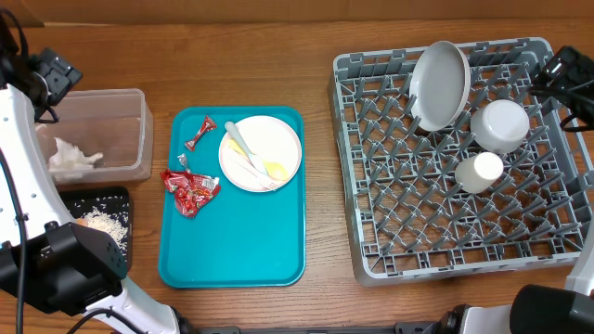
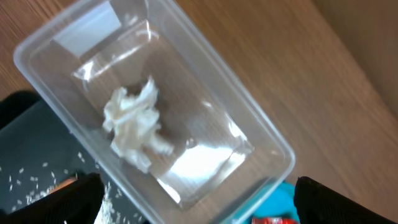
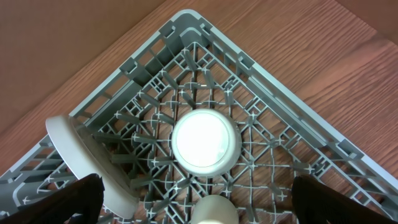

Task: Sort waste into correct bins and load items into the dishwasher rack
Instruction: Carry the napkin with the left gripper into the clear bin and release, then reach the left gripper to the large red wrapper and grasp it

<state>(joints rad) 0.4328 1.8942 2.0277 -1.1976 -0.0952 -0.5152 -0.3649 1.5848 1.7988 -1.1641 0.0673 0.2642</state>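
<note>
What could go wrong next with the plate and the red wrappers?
The yellow spoon and pale utensils lie loose on the white plate; lifting it tilted might spill them. The red wrappers look shiny and crumpled, so they might slip. The leaning plate in the dishwasher rack could topple if bumped.

left pincer [image 1: 54, 76] hangs at the far left, its dark fingers [image 2: 62, 199] spread wide with nothing between them. right pincer [image 1: 562, 74] at the far right gapes the same, empty. the white left arm [image 1: 23, 176] runs along the left edge from a black joint [image 1: 65, 269] near the front.
</note>
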